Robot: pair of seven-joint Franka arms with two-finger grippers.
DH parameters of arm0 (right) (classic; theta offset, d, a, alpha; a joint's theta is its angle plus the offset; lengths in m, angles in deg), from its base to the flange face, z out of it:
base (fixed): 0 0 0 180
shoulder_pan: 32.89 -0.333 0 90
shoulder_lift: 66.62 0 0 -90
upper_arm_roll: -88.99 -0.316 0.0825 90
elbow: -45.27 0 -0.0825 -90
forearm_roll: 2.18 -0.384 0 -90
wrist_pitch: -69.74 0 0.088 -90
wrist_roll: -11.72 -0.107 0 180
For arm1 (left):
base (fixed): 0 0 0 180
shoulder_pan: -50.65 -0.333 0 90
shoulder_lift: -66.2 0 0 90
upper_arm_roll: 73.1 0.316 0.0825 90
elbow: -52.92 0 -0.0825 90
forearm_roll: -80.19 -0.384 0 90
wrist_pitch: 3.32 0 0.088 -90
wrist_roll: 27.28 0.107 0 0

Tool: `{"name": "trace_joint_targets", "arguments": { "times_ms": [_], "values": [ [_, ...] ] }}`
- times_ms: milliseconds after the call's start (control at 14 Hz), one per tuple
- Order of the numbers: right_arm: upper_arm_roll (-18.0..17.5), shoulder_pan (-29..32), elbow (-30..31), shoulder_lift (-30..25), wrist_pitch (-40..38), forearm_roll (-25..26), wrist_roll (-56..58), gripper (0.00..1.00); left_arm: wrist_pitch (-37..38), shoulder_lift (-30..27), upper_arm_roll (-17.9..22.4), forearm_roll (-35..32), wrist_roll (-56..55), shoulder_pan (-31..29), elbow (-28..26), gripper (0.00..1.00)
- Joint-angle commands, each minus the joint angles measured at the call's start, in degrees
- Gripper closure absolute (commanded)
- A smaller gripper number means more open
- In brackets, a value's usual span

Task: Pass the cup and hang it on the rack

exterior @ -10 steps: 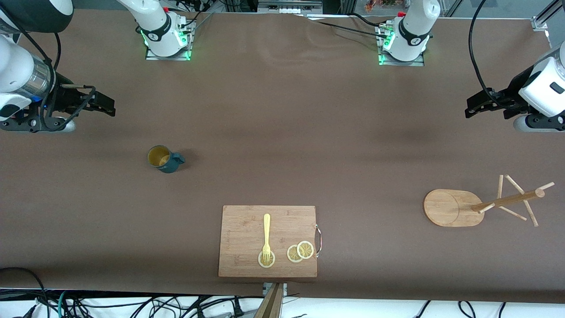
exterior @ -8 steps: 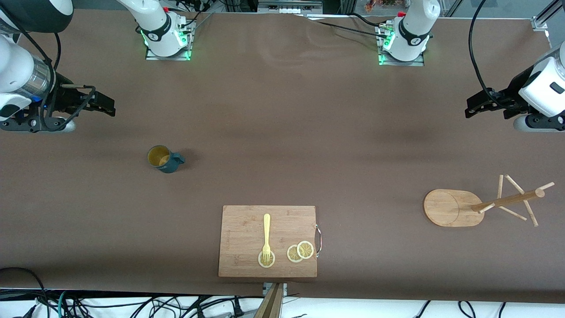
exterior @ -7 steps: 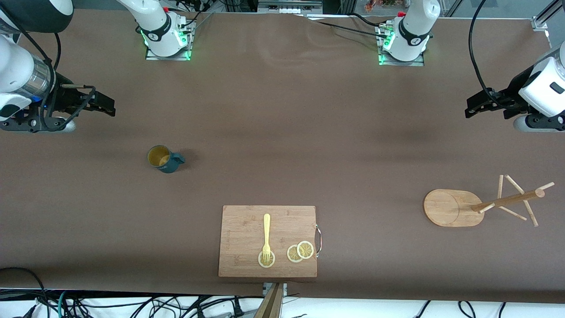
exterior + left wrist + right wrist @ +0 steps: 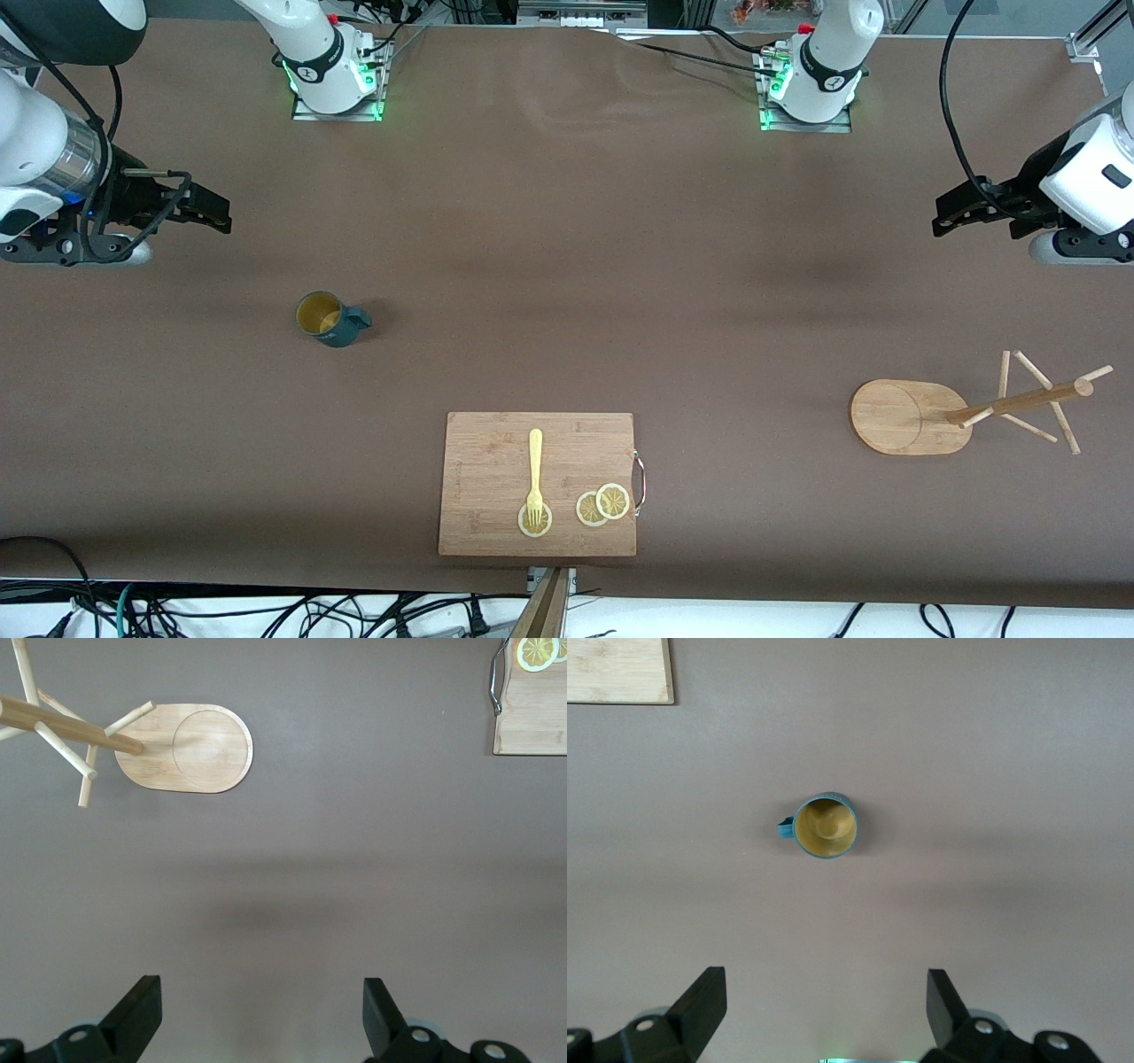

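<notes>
Right pincer (image 4: 211, 211): hangs in the air over bare desk (image 4: 567, 266) at the right arm's end, fingers spread wide with nothing between them, as its wrist view shows.
Cup (image 4: 329, 319): stands upright on the desk, mouth up, at the right arm's end, well apart from the right pincer and lower in the front view than it; in the right wrist view it sits roughly centred ahead of the spread fingers.
Cup handle (image 4: 360, 318): sticks out sideways toward the left arm's end of the desk.
Nearer arm: the right, by a wide margin, so I judge the pickup falls to it.
Left pincer (image 4: 946, 213): waits in the air over bare desk at the left arm's end, fingers also spread and empty.
Rack (image 4: 974, 410): stands on its oval base at the left arm's end, near the left pincer, well apart from the cup.
Cutting board (image 4: 537, 483): between cup and rack, nearer the front camera, carrying a fork (image 4: 534, 474) and lemon slices (image 4: 603, 504).
</notes>
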Motion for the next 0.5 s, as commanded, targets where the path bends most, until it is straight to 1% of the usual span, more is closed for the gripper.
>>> {"name": "trace_joint_targets", "arguments": {
  "times_ms": [0,143,429],
  "values": [
    [-0.3,0.1,-0.6,-0.2,-0.3,0.9,0.5,0.0,0.4,0.9,0.1,0.2,0.6,0.1,1.8,0.0],
    [-0.3,0.0,0.2,0.1,0.1,1.0,0.3,0.0,0.4,0.9,0.1,0.2,0.7,-0.1,1.8,0.0],
    [-0.3,0.0,3.6,0.0,3.5,1.1,-0.2,0.0,0.4,0.9,0.1,0.3,0.7,-0.1,1.8,0.0]
  ]
}}
